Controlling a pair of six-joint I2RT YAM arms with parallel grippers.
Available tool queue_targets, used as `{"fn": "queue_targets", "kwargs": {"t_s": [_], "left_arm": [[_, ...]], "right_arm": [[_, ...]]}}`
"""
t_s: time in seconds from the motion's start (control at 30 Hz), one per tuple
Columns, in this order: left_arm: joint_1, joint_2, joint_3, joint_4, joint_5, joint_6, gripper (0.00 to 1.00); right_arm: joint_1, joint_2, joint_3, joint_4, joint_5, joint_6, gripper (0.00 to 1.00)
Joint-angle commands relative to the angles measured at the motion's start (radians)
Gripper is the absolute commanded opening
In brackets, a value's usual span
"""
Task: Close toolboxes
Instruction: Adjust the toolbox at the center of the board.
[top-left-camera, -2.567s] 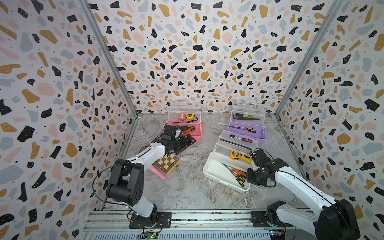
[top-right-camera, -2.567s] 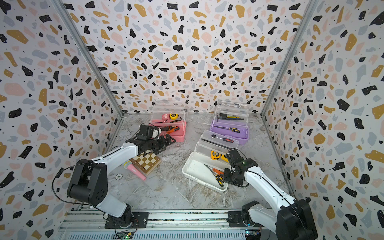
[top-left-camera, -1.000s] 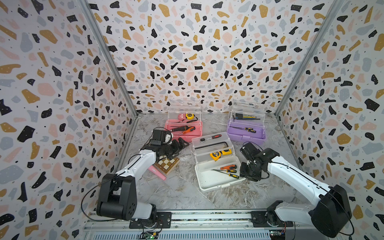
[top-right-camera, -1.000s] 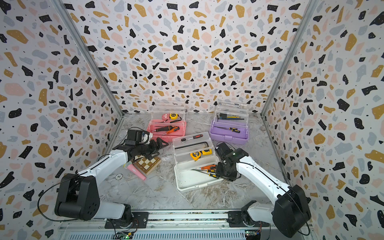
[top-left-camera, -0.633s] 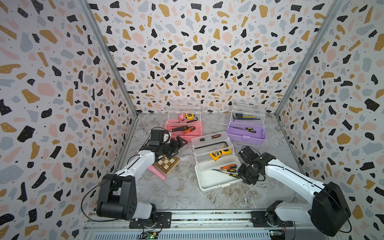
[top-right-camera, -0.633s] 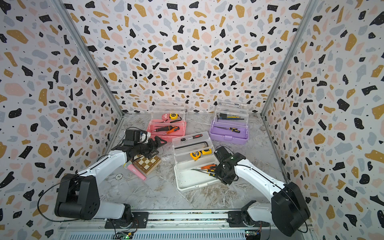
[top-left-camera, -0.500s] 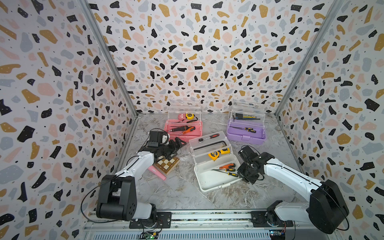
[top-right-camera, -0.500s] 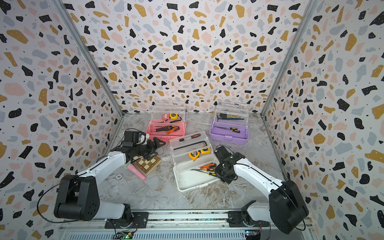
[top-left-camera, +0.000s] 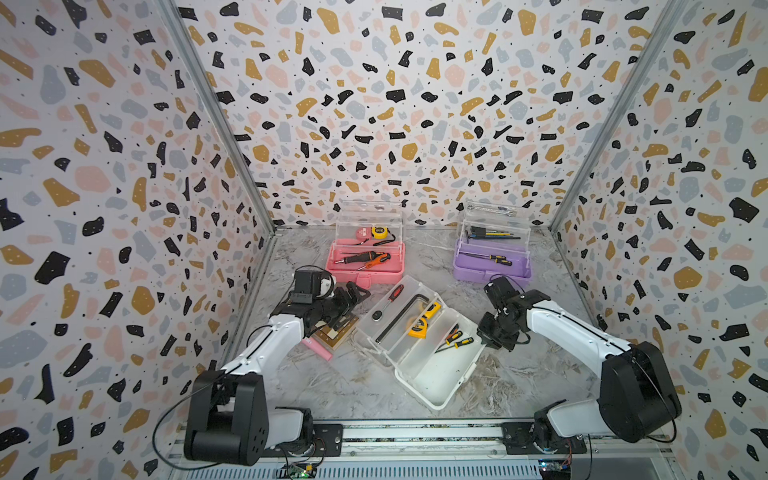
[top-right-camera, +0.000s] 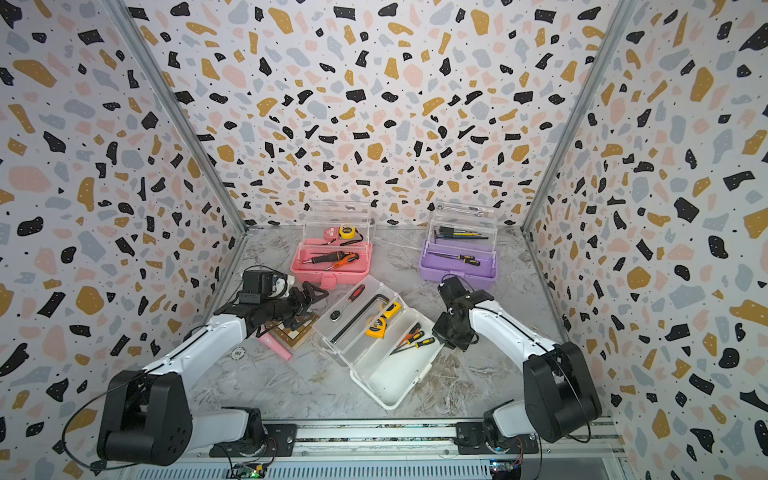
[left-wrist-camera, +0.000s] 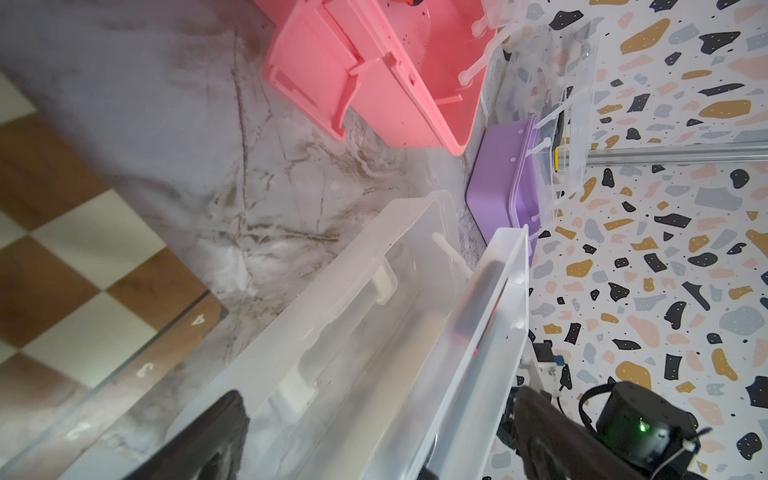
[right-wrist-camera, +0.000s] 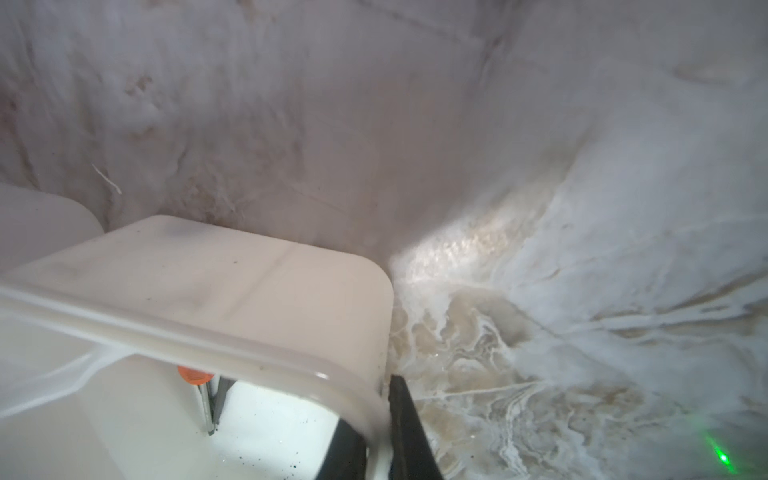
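The white toolbox (top-left-camera: 436, 376) (top-right-camera: 388, 376) lies open and turned diagonally in the middle, with its clear lid (top-left-camera: 388, 316) folded flat toward the left arm and tools inside. My right gripper (top-left-camera: 484, 341) (top-right-camera: 441, 338) (right-wrist-camera: 376, 432) is shut on its white side wall (right-wrist-camera: 249, 291). My left gripper (top-left-camera: 353, 300) (top-right-camera: 311, 300) (left-wrist-camera: 376, 399) hangs open over the clear lid's (left-wrist-camera: 353, 299) edge, gripping nothing. The pink toolbox (top-left-camera: 365, 266) (top-right-camera: 332, 266) (left-wrist-camera: 374, 83) and the purple toolbox (top-left-camera: 492, 268) (top-right-camera: 457, 266) (left-wrist-camera: 498, 178) stand at the back with their lids upright.
A wooden chequered board (top-left-camera: 336, 332) (top-right-camera: 293, 334) (left-wrist-camera: 62, 249) lies under the left wrist, a pink stick (top-left-camera: 318, 348) beside it and a small round token (top-right-camera: 237, 353) nearer the left wall. Patterned walls close in three sides. Bare marble floor (top-left-camera: 353, 386) lies in front.
The white toolbox has swung round and slid toward the left arm. My right gripper has closed on its side wall. The left arm has shifted only slightly.
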Motion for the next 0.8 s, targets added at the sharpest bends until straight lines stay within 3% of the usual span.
{"fn": "queue_targets", "kwargs": {"t_s": [0.0,0.17,0.33,0.47,0.53,0.63,0.77], "left_arm": [[0.004,-0.086,-0.055,-0.025,-0.056,-0.049,0.99],[0.002,-0.199,-0.109,-0.122,-0.105,-0.055,0.93],[0.002,-0.309,-0.188,-0.169,-0.121,-0.061,0.78],[0.000,-0.338,-0.241,-0.158,-0.102,-0.076,0.62],[-0.008,-0.332,-0.255,-0.148,-0.094,-0.071,0.53],[-0.039,-0.307,-0.274,-0.109,-0.096,-0.079,0.46],[-0.121,-0.235,-0.254,-0.063,-0.137,-0.089,0.42]], "right_arm": [[-0.075,-0.007,0.046,-0.068,0.006,-0.175,0.00],[-0.108,0.041,0.102,-0.077,-0.044,-0.272,0.00],[-0.108,0.083,0.155,-0.077,-0.060,-0.336,0.01],[-0.110,0.076,0.179,-0.074,-0.062,-0.368,0.10],[-0.110,0.070,0.178,-0.074,-0.065,-0.381,0.23],[-0.110,0.060,0.162,-0.072,-0.069,-0.396,0.33],[-0.110,0.044,0.143,-0.068,-0.086,-0.410,0.33]]}}
